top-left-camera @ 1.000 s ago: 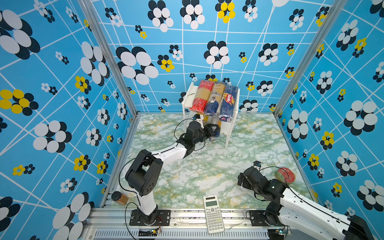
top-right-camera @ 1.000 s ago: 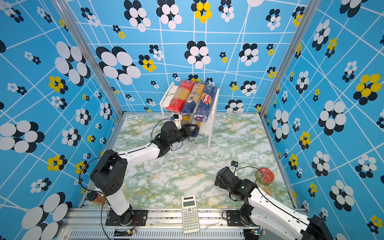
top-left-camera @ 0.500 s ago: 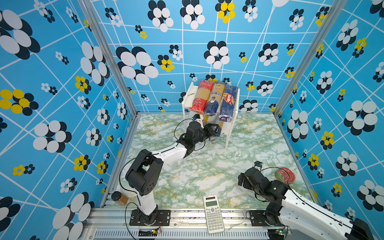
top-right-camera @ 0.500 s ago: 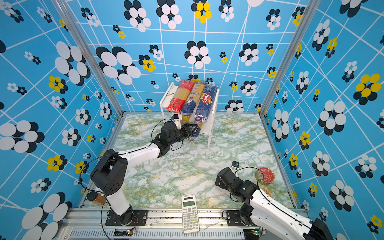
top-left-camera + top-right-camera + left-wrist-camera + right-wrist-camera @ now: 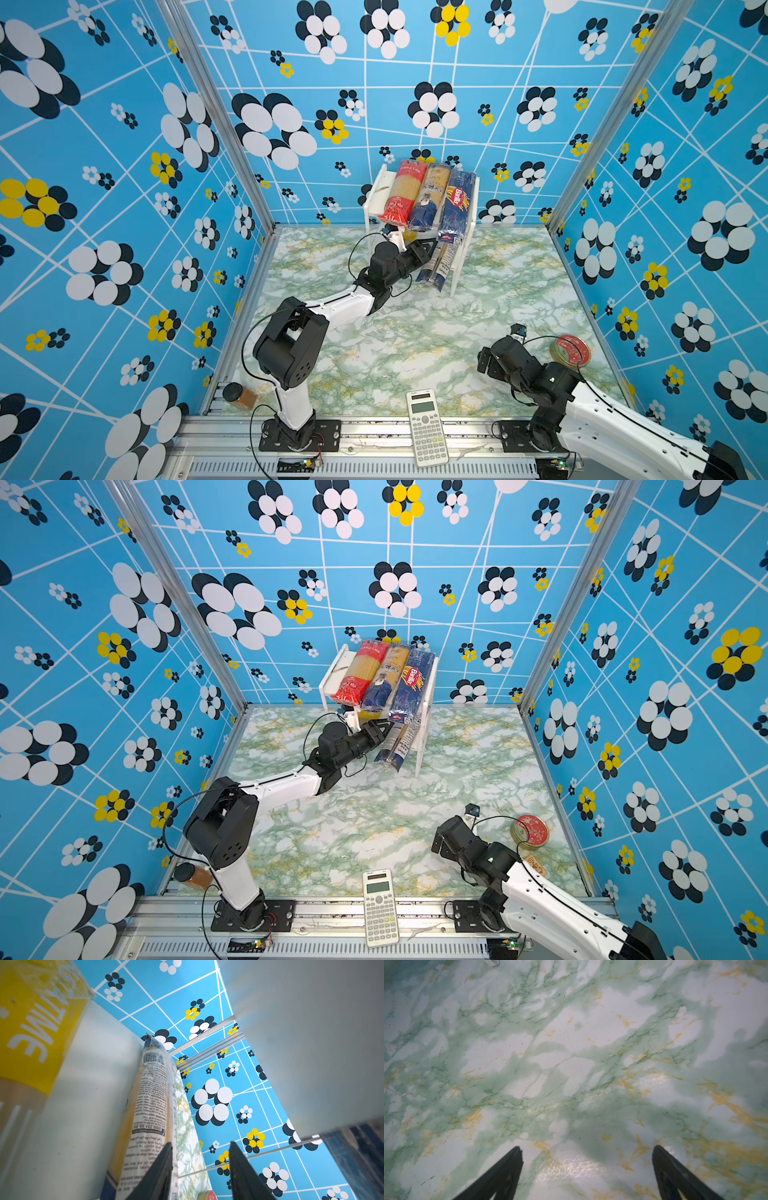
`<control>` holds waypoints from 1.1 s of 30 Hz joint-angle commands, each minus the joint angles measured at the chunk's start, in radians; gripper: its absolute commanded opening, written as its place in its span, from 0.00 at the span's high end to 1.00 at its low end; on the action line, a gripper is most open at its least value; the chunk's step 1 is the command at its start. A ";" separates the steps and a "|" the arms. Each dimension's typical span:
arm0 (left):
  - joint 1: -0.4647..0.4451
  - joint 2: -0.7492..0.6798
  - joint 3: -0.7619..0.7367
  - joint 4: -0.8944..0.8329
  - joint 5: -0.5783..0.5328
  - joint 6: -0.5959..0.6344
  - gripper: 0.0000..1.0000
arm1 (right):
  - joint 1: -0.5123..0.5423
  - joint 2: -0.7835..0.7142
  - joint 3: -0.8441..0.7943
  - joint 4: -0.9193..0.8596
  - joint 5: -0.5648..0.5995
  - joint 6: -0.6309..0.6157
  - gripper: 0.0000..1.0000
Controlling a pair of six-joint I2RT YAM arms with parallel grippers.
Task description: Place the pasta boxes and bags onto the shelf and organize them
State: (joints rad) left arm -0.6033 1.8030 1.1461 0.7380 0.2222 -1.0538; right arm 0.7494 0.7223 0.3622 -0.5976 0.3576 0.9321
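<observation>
Far left, by the front rail, a jar (image 5: 239, 397) is sitting alone. The left arm is lying stretched toward the shelf (image 5: 376, 199). The left gripper (image 5: 200, 1144) is sitting inside the lower tier, jaws spread with nothing between them (wallpaper is showing through the gap). 1 finger (image 5: 162, 1163) is lying just beside the lower navy bag (image 5: 149, 1095). That bag is lying at the right of the lower board, its near end poking out past the front. A yellow bag (image 5: 31, 1022) is sharing the tier, further left. Up top, 3 packs are lying side by side and overhanging the front edge: red bag (image 5: 403, 193), upper navy bag (image 5: 430, 197), Barilla bag (image 5: 457, 203). The calculator (image 5: 427, 428) is lying across the front rail. The right gripper (image 5: 586, 1151) is hovering over the table (image 5: 415, 332), jaws spread wide, gripping nothing. A red tin (image 5: 570, 351) is sitting just beside that arm, to its right.
</observation>
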 commanded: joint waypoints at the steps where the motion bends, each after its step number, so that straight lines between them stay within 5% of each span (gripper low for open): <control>1: -0.004 0.021 -0.011 0.045 -0.007 0.009 0.54 | -0.006 -0.009 -0.017 -0.037 0.019 0.014 0.01; 17: -0.007 -0.017 -0.091 0.099 0.098 -0.008 0.47 | -0.007 0.003 0.004 -0.027 0.022 0.010 0.01; 33: -0.022 -0.135 -0.188 0.018 0.102 0.130 0.44 | -0.007 0.008 0.081 -0.023 0.026 -0.014 0.01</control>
State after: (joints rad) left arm -0.6136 1.7248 0.9810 0.7837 0.3244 -0.9878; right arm 0.7490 0.7284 0.4099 -0.5983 0.3607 0.9306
